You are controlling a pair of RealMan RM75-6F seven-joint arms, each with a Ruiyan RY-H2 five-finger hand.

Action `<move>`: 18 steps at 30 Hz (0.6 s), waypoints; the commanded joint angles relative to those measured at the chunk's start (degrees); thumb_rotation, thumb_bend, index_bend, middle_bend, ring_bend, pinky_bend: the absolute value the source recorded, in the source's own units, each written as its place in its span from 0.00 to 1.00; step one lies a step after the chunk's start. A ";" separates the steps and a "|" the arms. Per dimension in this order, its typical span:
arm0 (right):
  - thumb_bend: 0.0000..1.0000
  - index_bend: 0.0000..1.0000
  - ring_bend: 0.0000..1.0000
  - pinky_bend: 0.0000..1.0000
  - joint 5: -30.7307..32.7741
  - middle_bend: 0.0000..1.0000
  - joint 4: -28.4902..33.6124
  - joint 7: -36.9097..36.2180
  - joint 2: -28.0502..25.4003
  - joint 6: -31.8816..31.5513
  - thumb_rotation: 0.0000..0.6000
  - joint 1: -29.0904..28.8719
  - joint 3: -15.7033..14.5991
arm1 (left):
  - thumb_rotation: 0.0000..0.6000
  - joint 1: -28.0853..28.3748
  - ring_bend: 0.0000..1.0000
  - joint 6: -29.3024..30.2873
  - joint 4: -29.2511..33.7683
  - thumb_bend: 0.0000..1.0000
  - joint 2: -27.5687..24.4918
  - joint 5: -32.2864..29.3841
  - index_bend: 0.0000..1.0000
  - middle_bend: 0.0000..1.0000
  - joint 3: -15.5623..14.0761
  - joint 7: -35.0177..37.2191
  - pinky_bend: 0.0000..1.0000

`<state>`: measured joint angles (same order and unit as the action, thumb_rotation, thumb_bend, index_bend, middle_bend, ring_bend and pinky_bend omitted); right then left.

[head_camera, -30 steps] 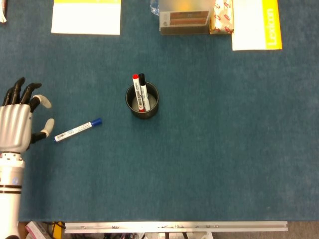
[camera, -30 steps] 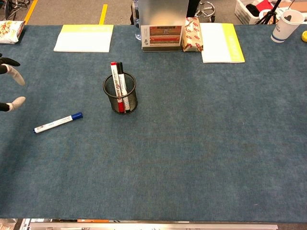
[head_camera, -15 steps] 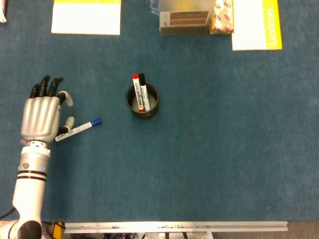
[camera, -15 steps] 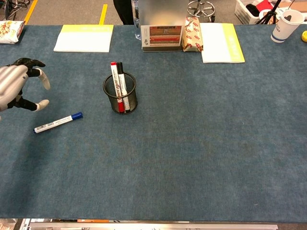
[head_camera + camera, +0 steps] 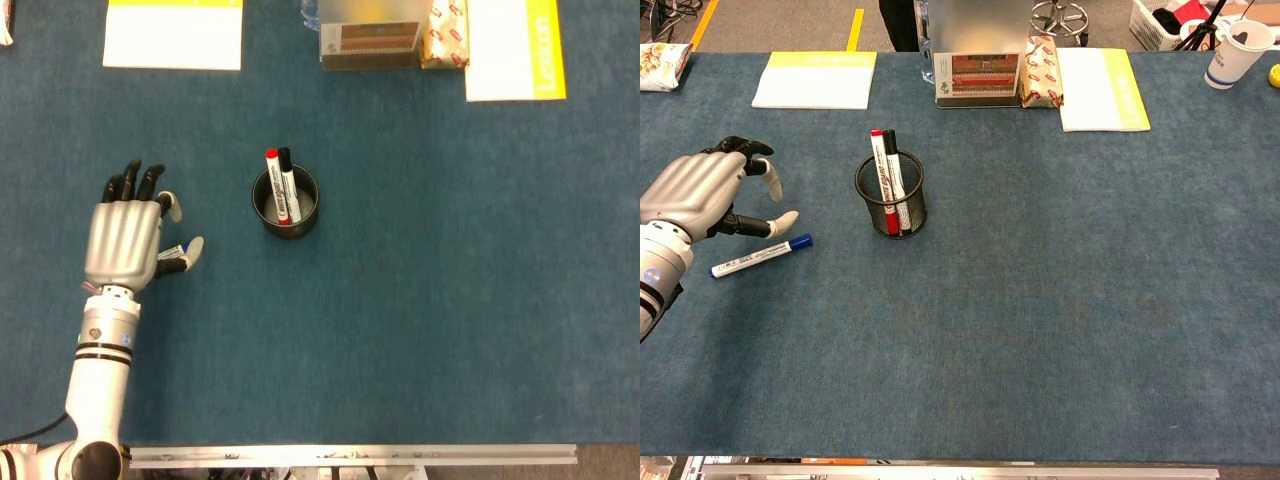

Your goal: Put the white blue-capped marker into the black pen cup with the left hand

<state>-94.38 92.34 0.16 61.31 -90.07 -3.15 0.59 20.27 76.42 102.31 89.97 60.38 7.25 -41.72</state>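
The white blue-capped marker (image 5: 760, 255) lies flat on the blue table, cap end pointing right. In the head view only a short piece of the marker (image 5: 173, 251) shows under my hand. My left hand (image 5: 128, 235) (image 5: 702, 193) hovers over the marker, palm down, fingers and thumb apart, holding nothing. The black mesh pen cup (image 5: 286, 201) (image 5: 891, 196) stands upright to the right of the hand, with a red-capped and a black-capped marker in it. My right hand shows in neither view.
A yellow-and-white pad (image 5: 174, 33) lies at the back left. A box (image 5: 371, 38), a snack packet (image 5: 446, 40) and a white-and-yellow booklet (image 5: 515, 48) line the back edge. A paper cup (image 5: 1241, 53) stands at the far right corner.
My left hand has moved right from the table's left edge until it stands over the marker. The marker and the pen cup have not moved.
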 commanded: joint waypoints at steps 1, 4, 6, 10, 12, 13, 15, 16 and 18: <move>0.00 0.30 0.22 0.38 0.05 0.25 -0.04 -0.50 -0.17 0.04 1.00 -0.05 0.11 | 0.61 0.14 0.02 0.29 -0.23 0.27 0.69 -0.22 0.44 0.13 -0.60 -0.49 0.13; 0.00 0.30 0.22 0.38 0.16 0.25 -0.10 -1.00 -0.32 0.04 1.00 -0.08 0.24 | 0.61 0.01 0.02 0.50 -0.77 0.27 1.20 -0.28 0.45 0.13 -1.27 -0.37 0.13; 0.00 0.30 0.22 0.38 0.30 0.25 -0.15 -1.24 -0.36 0.09 1.00 -0.10 0.34 | 0.61 -0.24 0.02 0.68 -1.31 0.27 1.50 -0.18 0.45 0.13 -1.84 0.03 0.13; 0.00 0.30 0.22 0.38 0.30 0.25 -0.21 -1.21 -0.31 0.45 1.00 -0.22 0.33 | 0.60 -0.44 0.02 0.06 -2.30 0.27 1.83 -0.67 0.45 0.13 -2.75 0.76 0.13; 0.00 0.30 0.22 0.38 0.28 0.25 -0.22 -1.12 -0.27 0.55 1.00 -0.23 0.29 | 0.59 -0.44 0.02 -0.47 -2.88 0.26 1.97 -1.17 0.45 0.13 -2.95 1.17 0.13; 0.00 0.30 0.22 0.38 0.31 0.25 -0.21 -1.08 -0.25 0.59 1.00 -0.24 0.29 | 0.59 -0.42 0.02 -0.75 -3.21 0.26 2.03 -1.34 0.45 0.13 -3.00 1.48 0.13; 0.00 0.30 0.22 0.38 0.40 0.25 -0.21 -1.02 -0.23 0.63 1.00 -0.23 0.34 | 0.59 -0.39 0.02 -1.17 -4.14 0.26 2.26 -1.58 0.45 0.13 -3.02 2.20 0.13; 0.00 0.30 0.22 0.38 0.46 0.25 -0.21 -1.01 -0.24 0.63 1.00 -0.22 0.38 | 0.59 -0.37 0.02 -1.33 -4.68 0.26 2.37 -1.59 0.45 0.13 -3.06 2.52 0.13; 0.00 0.30 0.22 0.38 0.51 0.25 -0.21 -1.03 -0.24 0.68 1.00 -0.23 0.41 | 0.58 -0.37 0.02 -1.41 -5.36 0.26 2.56 -1.49 0.45 0.13 -3.12 2.93 0.13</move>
<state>-93.87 92.13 -0.87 61.07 -89.39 -3.37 1.00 19.89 75.15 97.25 92.37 58.89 4.19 -39.06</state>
